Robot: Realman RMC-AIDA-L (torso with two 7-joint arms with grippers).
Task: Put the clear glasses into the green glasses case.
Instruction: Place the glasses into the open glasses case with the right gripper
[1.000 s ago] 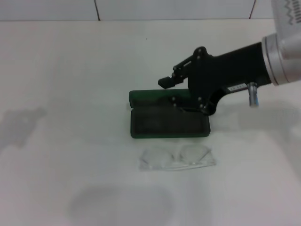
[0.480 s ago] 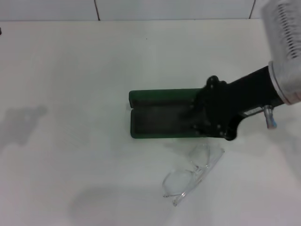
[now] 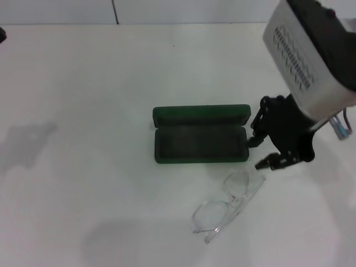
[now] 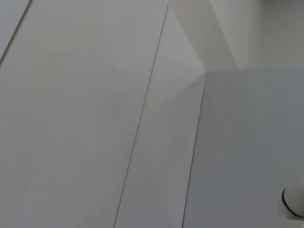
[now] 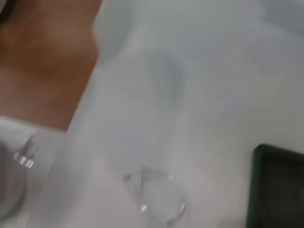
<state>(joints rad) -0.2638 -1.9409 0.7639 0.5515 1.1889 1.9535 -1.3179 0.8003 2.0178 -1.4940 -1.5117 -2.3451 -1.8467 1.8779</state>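
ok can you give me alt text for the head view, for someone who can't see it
The right gripper, fingers open, hangs just right of the green glasses case, which lies open on a white table. The clear glasses lie at an angle on the table in front of the case, not inside it and not held.

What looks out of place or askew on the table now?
The clear glasses lie skewed on the table, slanted away from the open green glasses case instead of parallel to it. The right gripper, open, hovers beside the case's end.
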